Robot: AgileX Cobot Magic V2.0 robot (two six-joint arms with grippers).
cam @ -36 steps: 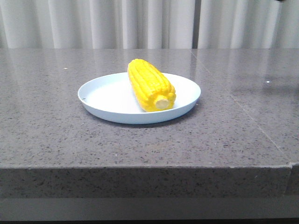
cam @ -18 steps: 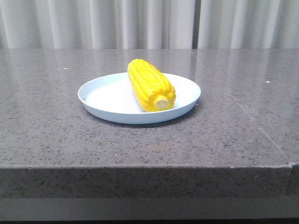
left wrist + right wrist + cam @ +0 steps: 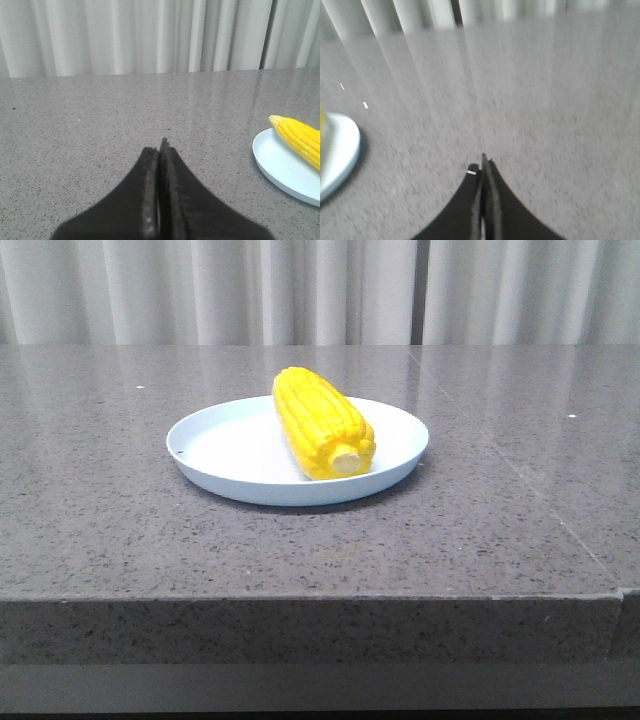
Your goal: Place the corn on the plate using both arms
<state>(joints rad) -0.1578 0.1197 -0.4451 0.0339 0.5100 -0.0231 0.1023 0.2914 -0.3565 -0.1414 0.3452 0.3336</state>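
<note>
Pretty much nothing had moved on the table since a second earlier; only a dark reflection on the right of the counter had gone. The corn (image 3: 323,424) lay on the plate (image 3: 220,455), stub end toward the camera, on the grey stone counter (image 3: 120,530). The left gripper (image 3: 160,150) had its fingers pressed together, holding nothing, off to the plate's side. The right gripper (image 3: 483,167) was pinched together too, empty, in a blurry shot.

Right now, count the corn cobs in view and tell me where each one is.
1. The corn lies on the plate, right of its centre, stub end toward the camera. Nothing in any view could hide another.
</note>
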